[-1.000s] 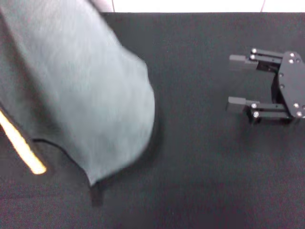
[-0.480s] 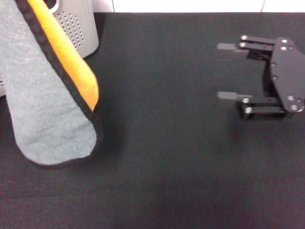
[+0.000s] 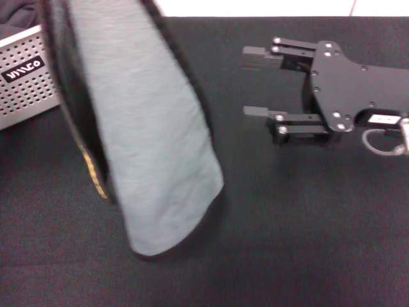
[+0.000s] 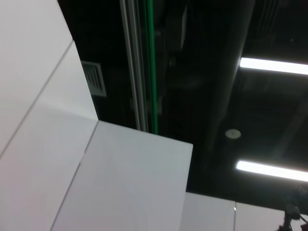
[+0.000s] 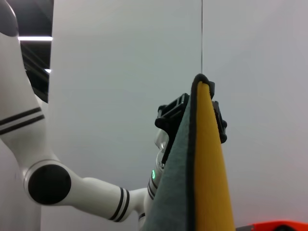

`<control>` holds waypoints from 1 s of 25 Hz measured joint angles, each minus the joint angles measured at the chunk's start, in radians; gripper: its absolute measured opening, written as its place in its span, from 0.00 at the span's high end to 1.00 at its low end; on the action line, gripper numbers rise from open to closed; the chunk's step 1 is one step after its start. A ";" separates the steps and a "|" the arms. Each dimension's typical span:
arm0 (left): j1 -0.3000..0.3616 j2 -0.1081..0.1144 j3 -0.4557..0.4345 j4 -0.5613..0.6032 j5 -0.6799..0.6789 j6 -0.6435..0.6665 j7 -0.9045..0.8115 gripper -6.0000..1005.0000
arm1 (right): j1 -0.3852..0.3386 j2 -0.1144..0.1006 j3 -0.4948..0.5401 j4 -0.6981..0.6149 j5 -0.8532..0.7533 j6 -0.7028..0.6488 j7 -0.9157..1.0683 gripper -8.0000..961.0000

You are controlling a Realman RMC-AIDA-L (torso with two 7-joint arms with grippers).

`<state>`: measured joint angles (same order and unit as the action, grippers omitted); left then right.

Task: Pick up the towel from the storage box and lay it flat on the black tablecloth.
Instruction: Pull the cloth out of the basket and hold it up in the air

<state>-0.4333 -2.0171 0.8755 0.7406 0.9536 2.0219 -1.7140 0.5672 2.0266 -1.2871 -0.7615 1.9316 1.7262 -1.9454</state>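
The grey-green towel (image 3: 147,147) hangs from above the head view at the left, its lower end just over the black tablecloth (image 3: 287,224). A strip of its orange reverse (image 3: 92,169) shows at one edge. In the right wrist view my left gripper (image 5: 191,111) is shut on the towel's top edge, with the orange side (image 5: 209,183) facing the camera. My right gripper (image 3: 246,84) is open and empty, low over the cloth, right of the towel with its fingers pointing at it. The storage box (image 3: 25,86) stands at the far left.
The black tablecloth covers the whole table in view. A white wall strip (image 3: 255,7) runs behind its far edge. The left wrist view shows only ceiling lights and wall panels.
The hanging towel has swung and turned, now showing its grey side and reaching farther right. My right gripper has moved left, closer to the towel. More of the storage box shows.
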 joint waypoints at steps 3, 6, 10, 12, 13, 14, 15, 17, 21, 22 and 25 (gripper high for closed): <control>-0.024 -0.006 0.001 -0.017 0.019 0.001 0.017 0.98 | 0.036 0.000 -0.020 0.049 0.003 -0.011 -0.013 0.25; -0.036 -0.010 0.018 -0.016 0.022 0.004 0.022 0.98 | 0.080 0.000 -0.030 0.107 -0.004 -0.019 -0.024 0.25; -0.055 -0.010 0.059 -0.012 0.025 0.005 0.032 0.98 | 0.106 -0.003 -0.046 0.141 -0.006 -0.027 -0.025 0.25; -0.058 -0.010 0.063 -0.011 0.027 0.006 0.034 0.98 | 0.108 -0.003 -0.052 0.142 -0.014 -0.036 -0.025 0.25; -0.058 -0.009 0.065 -0.011 0.027 0.006 0.036 0.98 | 0.108 -0.003 -0.053 0.142 -0.015 -0.036 -0.025 0.25; -0.058 -0.008 0.065 -0.011 0.027 0.006 0.038 0.98 | 0.109 -0.003 -0.055 0.142 -0.018 -0.036 -0.025 0.25; -0.057 -0.008 0.065 -0.011 0.027 0.006 0.040 0.98 | 0.109 -0.003 -0.057 0.141 -0.018 -0.038 -0.025 0.25; -0.053 -0.007 0.066 -0.011 0.027 0.006 0.042 0.98 | 0.108 -0.003 -0.056 0.139 -0.017 -0.040 -0.026 0.25; -0.051 -0.002 0.081 -0.011 0.027 0.007 0.042 0.98 | 0.102 -0.004 -0.053 0.135 -0.011 -0.040 -0.025 0.25; -0.050 0.000 0.086 -0.010 0.027 0.008 0.041 0.98 | 0.101 -0.005 -0.053 0.135 -0.011 -0.040 -0.025 0.25; -0.053 0.004 0.092 -0.009 0.026 0.008 0.039 0.98 | 0.101 -0.005 -0.055 0.140 -0.013 -0.040 -0.023 0.25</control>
<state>-0.4863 -2.0133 0.9677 0.7313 0.9798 2.0299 -1.6752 0.6679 2.0213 -1.3426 -0.6218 1.9189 1.6861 -1.9684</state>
